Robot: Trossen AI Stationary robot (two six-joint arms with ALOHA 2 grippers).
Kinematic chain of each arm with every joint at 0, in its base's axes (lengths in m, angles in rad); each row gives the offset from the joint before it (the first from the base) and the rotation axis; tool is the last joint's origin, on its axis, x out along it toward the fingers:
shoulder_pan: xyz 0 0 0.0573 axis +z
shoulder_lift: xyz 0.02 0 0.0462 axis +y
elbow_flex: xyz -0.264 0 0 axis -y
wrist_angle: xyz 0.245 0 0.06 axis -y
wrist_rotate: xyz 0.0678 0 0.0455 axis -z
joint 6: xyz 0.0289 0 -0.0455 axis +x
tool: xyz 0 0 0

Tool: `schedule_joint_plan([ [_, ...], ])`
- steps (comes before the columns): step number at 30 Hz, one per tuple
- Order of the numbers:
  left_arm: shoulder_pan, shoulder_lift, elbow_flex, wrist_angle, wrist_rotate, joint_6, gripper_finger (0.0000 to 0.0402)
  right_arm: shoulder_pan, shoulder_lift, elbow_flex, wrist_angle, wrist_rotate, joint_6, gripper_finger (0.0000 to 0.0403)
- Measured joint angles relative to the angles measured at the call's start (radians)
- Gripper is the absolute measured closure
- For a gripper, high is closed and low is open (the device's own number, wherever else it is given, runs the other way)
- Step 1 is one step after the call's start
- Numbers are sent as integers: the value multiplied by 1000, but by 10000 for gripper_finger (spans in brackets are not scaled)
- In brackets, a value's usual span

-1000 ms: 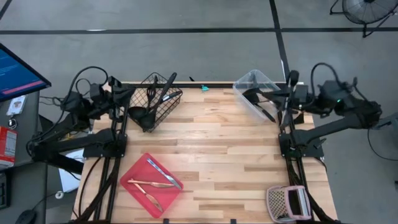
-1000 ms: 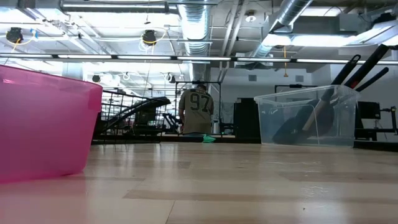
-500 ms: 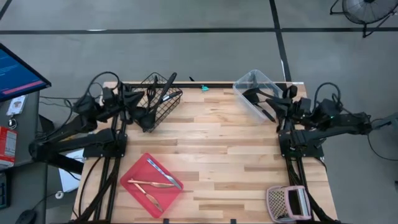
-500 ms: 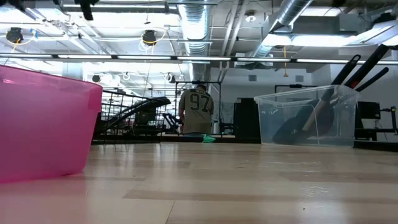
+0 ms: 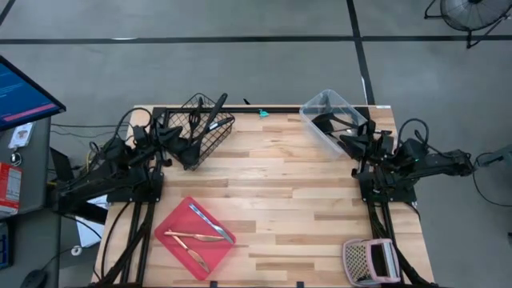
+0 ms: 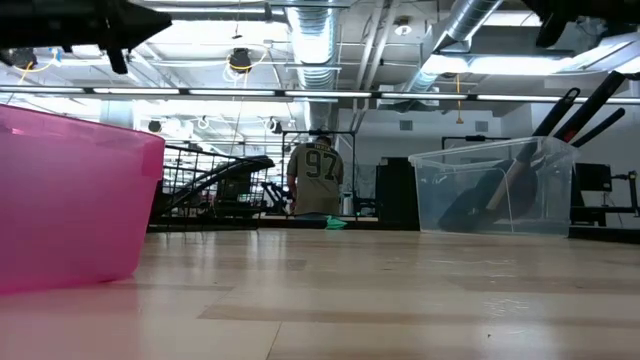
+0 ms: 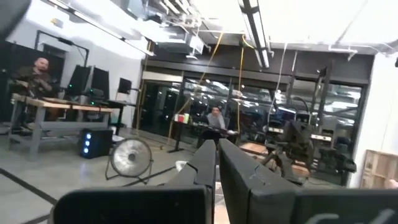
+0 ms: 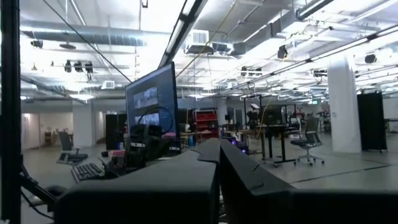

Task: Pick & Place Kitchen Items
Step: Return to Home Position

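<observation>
Kitchen items (image 5: 211,118) fill the wire basket (image 5: 226,128), red bin (image 5: 171,226), clear bin (image 5: 320,107) — we see left fingers (image 7: 205,165) and right fingers (image 8: 208,158) closed, at desk (image 5: 280,200) edges.

Red bin (image 5: 178,220), copper and silver cutlery (image 5: 194,236), black wire basket (image 5: 216,138), black utensils (image 5: 210,120), pale plank-striped wooden table (image 5: 280,184)

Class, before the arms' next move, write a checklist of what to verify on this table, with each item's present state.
1. Left hand shut, empty: ok.
2. Right hand shut, empty: ok.
3. Black plastic utensils inside the black wire basket: ok.
4. Slim silver and copper-coloured cutlery inside the deep-sided red bin: ok.
5. No utensil loose on the wooden tabletop: ok.
6. Home position fully reached: cannot tell.
</observation>
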Motion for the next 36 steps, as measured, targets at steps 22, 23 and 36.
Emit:
schedule_joint_plan([
  [22, 0, -118, -220, 51, -54, 24, 399, 1, -7, -286, 290, -139, 32, 403],
  [23, 0, -117, -220, 51, -54, 25, 399, 1, -7, -286, 289, -148, 32, 403],
  [36, 0, -113, -220, 48, 37, -12, 399, 0, 0, -287, 261, -264, 15, 403],
])
